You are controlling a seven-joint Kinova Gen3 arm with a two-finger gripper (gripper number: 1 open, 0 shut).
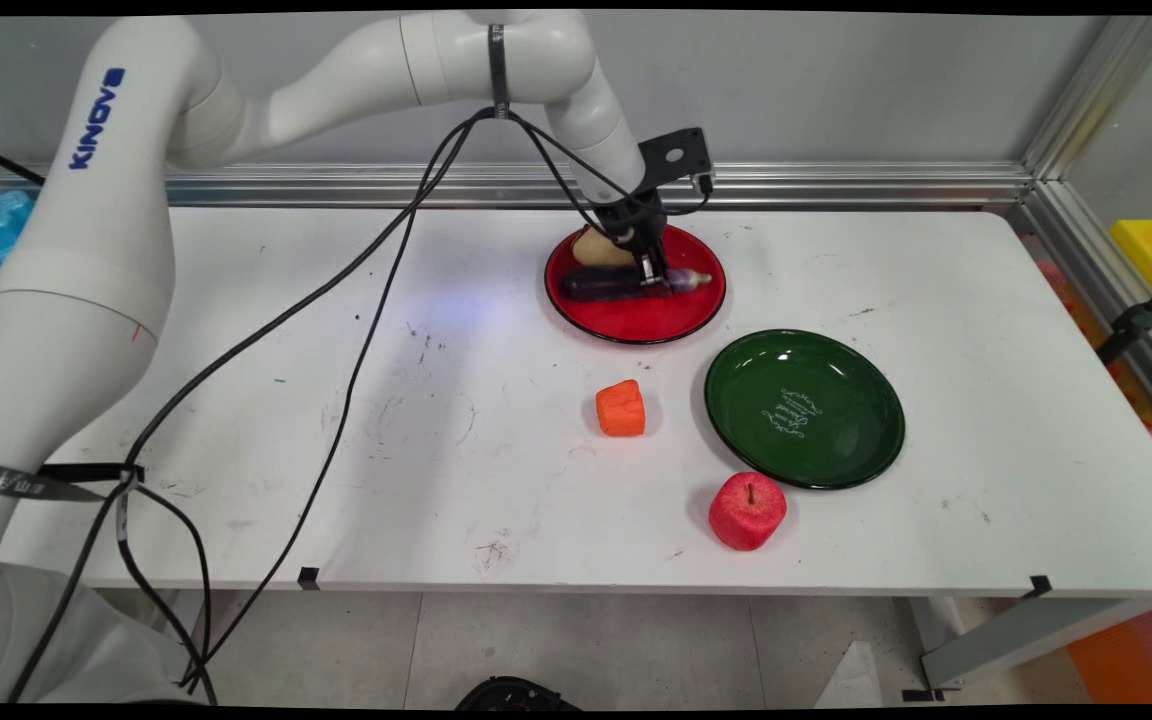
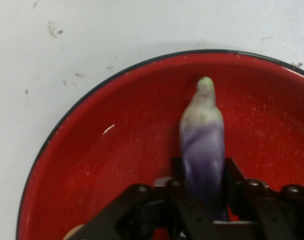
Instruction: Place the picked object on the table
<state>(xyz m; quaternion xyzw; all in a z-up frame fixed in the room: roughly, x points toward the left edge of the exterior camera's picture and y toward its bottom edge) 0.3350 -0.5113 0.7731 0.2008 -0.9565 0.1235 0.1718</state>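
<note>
the claw (image 1: pixel 649 268) is down over the red plate (image 1: pixel 636 318) at the back of the desk (image 1: pixel 496 420), and its two fingers sit one on each side of the eggplant (image 1: pixel 626 284), closed against its purple body. the eggplant lies flat on the red plate, running across it, with its pale, green-tipped end (image 1: pixel 698 278) poking out past the claw toward the right. from the hand view the eggplant (image 2: pixel 203 145) runs straight up the middle between the fingers (image 2: pixel 234 172), its pale tip pointing away from the hand, with the red plate (image 2: pixel 91 165) under it. a tan, flat-looking piece of food (image 1: pixel 596 247) rests on the back left part of the same plate, just behind the eggplant. nearer to me an orange block (image 1: pixel 621 408) stands on the bare desk, a green plate (image 1: pixel 804 408) lies just right of it, and a red apple (image 1: pixel 747 511) sits by the green plate's near rim.
</note>
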